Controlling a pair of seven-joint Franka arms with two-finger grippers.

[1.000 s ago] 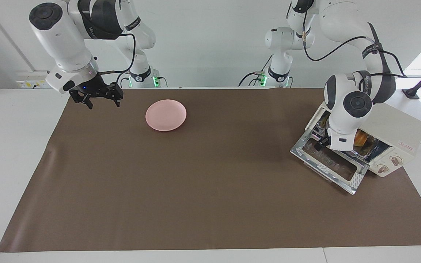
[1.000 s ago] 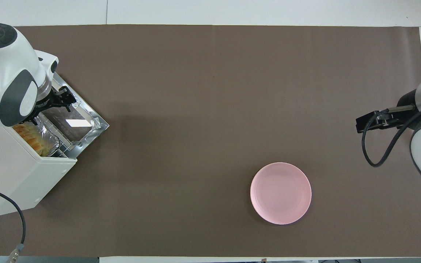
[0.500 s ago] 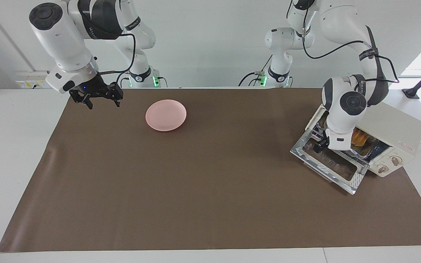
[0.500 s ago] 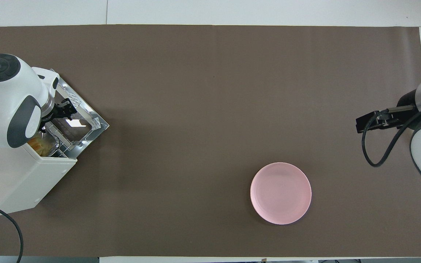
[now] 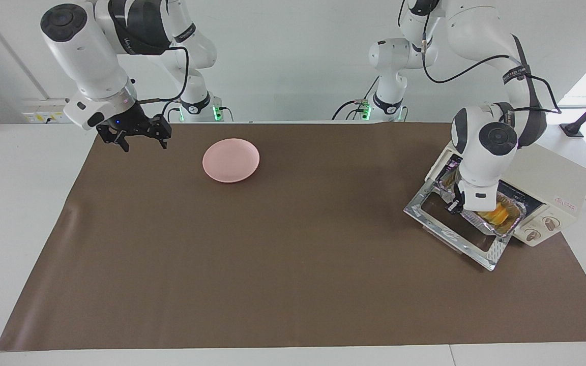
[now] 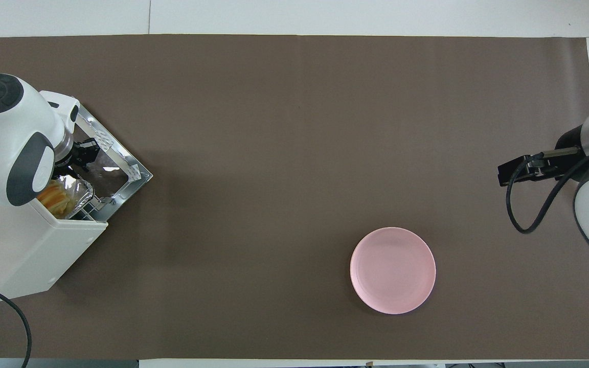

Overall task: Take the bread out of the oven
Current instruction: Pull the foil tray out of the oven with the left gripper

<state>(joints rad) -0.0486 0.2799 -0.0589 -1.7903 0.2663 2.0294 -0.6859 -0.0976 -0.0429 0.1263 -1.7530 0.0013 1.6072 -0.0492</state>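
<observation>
The cream-white oven (image 5: pixel 552 180) stands at the left arm's end of the table with its glass door (image 5: pixel 450 231) folded down flat. A silver foil tray (image 5: pixel 516 219) sticks partway out of the oven mouth over the door. The golden bread (image 5: pixel 499 213) lies in it. My left gripper (image 5: pixel 455 206) is shut on the tray's front rim. In the overhead view the oven (image 6: pixel 18 255), tray (image 6: pixel 84 190), bread (image 6: pixel 57 197) and left gripper (image 6: pixel 84 157) show, with the arm covering part of the tray. My right gripper (image 5: pixel 140 140) is open and waits above the mat's edge at the right arm's end.
A round pink plate (image 5: pixel 231 160) lies on the brown mat, toward the right arm's end and near the robots; it also shows in the overhead view (image 6: pixel 392 270). The oven's power cable (image 6: pixel 18 327) runs off the table edge.
The left gripper has closed and the foil tray with the bread has slid partway out over the open door. The right arm has not moved.
</observation>
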